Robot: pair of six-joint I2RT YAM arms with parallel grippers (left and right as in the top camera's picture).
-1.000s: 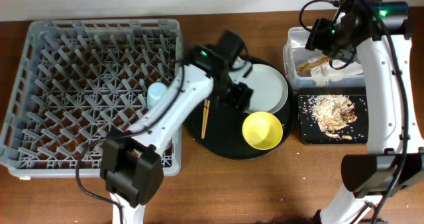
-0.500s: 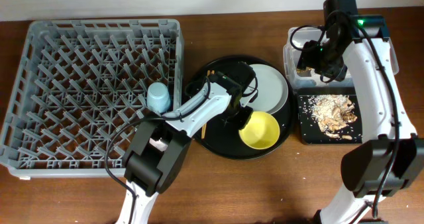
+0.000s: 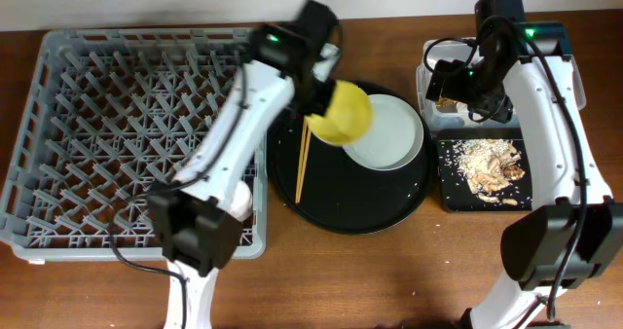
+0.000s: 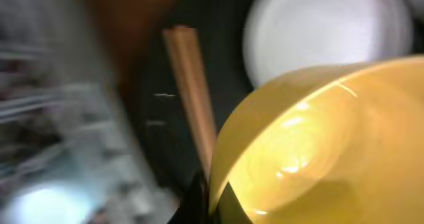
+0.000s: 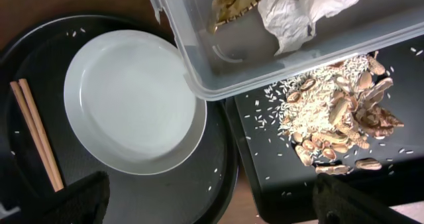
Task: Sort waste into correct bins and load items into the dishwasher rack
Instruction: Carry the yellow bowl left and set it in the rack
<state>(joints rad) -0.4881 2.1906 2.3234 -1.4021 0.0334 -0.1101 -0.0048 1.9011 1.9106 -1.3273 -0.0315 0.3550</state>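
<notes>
My left gripper (image 3: 327,97) is shut on the rim of the yellow bowl (image 3: 348,115), which hangs tilted above the back left of the round black tray (image 3: 321,198). In the blurred left wrist view the bowl (image 4: 318,144) fills the right side, its rim pinched in the left gripper (image 4: 211,201). The chopsticks (image 3: 302,160) and pale plate (image 3: 387,130) lie on that tray. The grey dishwasher rack (image 3: 117,134) stands at left. My right gripper (image 5: 212,207) is open and empty above the front edge of the clear tub (image 5: 238,45) of napkins and wrapper (image 5: 291,8).
The black rectangular tray (image 3: 453,178) in front of the clear tub (image 3: 426,81) holds food scraps (image 5: 334,111), with grains scattered around them. Loose grains also dot the round tray. The chopsticks (image 5: 36,134) lie left of the plate. Bare wooden table runs along the front.
The left gripper closed on the yellow bowl's rim and lifted it from the tray's front up toward the rack's corner. The right jaws opened wider above the tub's edge.
</notes>
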